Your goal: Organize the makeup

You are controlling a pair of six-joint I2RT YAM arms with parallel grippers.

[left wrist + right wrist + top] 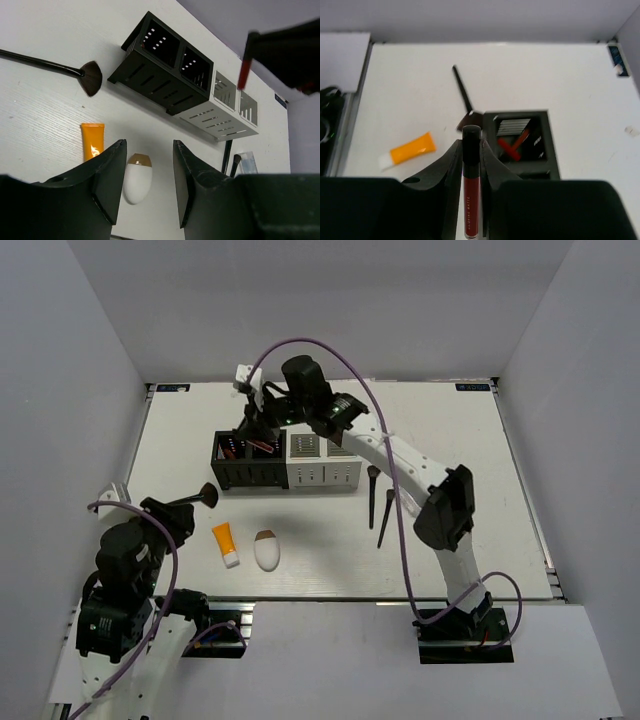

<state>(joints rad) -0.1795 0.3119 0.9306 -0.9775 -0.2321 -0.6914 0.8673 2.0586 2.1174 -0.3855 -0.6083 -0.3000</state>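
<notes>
My right gripper (471, 145) is shut on a thin dark-red stick (471, 200) with a black cap, held above the black organizer (547, 145). Two red sticks (512, 145) lie crossed in one of its compartments. My left gripper (148, 172) is open and empty, hovering over the table. The white egg-shaped piece (136, 180) with the brown tip lies below its fingers, beside the orange tube (92, 140). A black fan brush (90, 77) lies on the table to the left. In the top view the right gripper (252, 435) is over the black organizer (250, 478) and the left gripper (170, 518) is near the fan brush (205, 497).
A grey-white slotted organizer (322, 476) adjoins the black one on its right. Two black brushes (372, 495) lie right of the organizers, with a clear bottle (247, 162) next to them. The right arm (445, 505) arches over the table's right half.
</notes>
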